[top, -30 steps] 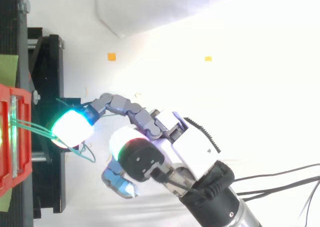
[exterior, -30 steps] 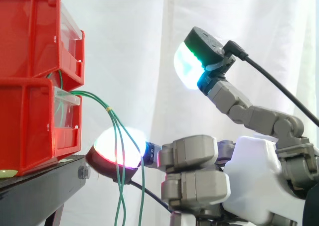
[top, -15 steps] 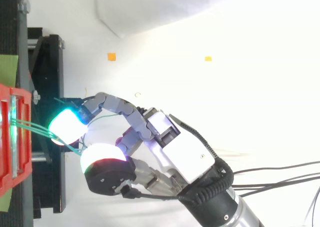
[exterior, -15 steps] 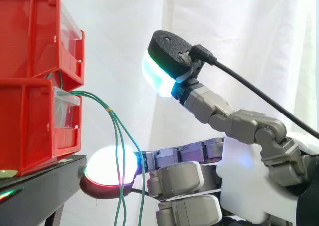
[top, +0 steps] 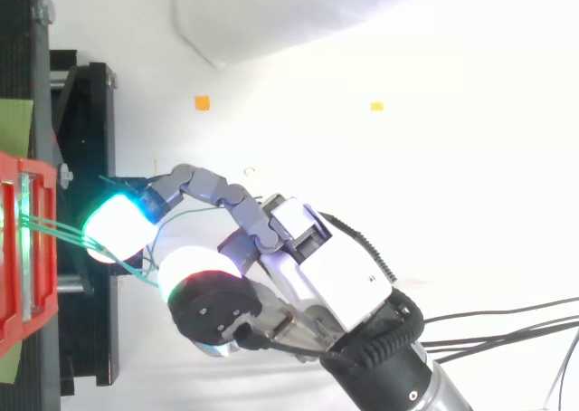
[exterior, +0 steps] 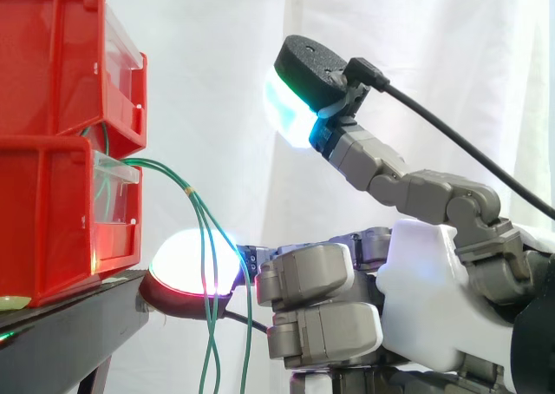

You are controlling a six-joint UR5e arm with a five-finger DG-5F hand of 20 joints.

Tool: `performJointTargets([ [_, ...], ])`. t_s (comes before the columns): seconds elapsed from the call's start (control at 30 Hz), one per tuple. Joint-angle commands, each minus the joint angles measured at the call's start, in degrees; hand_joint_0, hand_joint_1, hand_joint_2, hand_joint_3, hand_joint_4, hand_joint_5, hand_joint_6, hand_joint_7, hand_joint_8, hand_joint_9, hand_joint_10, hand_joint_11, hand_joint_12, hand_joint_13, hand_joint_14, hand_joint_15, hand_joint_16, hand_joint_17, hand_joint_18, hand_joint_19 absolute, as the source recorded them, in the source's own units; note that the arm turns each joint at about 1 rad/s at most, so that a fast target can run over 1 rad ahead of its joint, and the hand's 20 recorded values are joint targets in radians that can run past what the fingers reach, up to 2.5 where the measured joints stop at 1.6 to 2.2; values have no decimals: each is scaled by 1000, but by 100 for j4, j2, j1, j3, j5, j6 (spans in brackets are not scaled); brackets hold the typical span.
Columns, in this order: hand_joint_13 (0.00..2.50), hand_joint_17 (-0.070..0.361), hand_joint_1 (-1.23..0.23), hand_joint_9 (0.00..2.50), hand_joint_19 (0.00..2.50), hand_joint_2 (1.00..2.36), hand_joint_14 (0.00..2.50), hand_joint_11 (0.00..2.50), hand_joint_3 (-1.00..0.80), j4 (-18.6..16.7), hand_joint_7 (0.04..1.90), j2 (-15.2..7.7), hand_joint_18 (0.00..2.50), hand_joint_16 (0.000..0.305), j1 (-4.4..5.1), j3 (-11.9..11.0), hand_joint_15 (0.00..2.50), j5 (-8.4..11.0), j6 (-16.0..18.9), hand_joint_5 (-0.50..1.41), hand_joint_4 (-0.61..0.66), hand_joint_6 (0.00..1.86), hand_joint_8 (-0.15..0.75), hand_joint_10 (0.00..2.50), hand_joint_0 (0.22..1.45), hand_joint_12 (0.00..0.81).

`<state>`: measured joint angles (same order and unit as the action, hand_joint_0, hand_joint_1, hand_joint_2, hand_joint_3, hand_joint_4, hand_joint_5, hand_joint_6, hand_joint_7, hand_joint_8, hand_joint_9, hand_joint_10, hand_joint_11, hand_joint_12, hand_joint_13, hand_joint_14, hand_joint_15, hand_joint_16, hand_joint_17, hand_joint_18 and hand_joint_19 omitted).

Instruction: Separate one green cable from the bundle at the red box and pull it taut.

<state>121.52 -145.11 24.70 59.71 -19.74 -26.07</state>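
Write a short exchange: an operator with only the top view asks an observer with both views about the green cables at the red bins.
Operator: How do the cables run?
Observer: The green cables leave the lower of two stacked red bins and hang slack.
Operator: Tied together?
Observer: A small yellow band binds them near the top.
Operator: And the hand?
Observer: The hand has one fingertip low, at stand height, cables crossing it; another is raised well above.
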Motion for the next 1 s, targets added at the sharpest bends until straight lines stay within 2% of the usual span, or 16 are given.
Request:
performJointTargets([
  [0.0,1793,262,-348,1703,793,1000,110,1537,-500,4,1084,0,2201,116,8,-3,1734,5,111,-57,327,506,488,45,367,630],
  [0.5,1789,261,-352,1697,804,1000,118,1558,-500,-40,1078,0,2192,116,96,-73,1733,-4,365,-57,326,506,499,45,368,628],
  [0.67,1788,261,-354,1697,798,1000,121,1534,-500,-49,1078,-9,2187,116,158,-64,1723,-127,699,-57,326,506,488,44,369,623],
  [0.97,1789,261,-355,1701,800,1000,128,1538,-500,127,1077,-9,2183,116,193,-3,1722,-153,1411,-54,338,506,491,45,370,633],
])
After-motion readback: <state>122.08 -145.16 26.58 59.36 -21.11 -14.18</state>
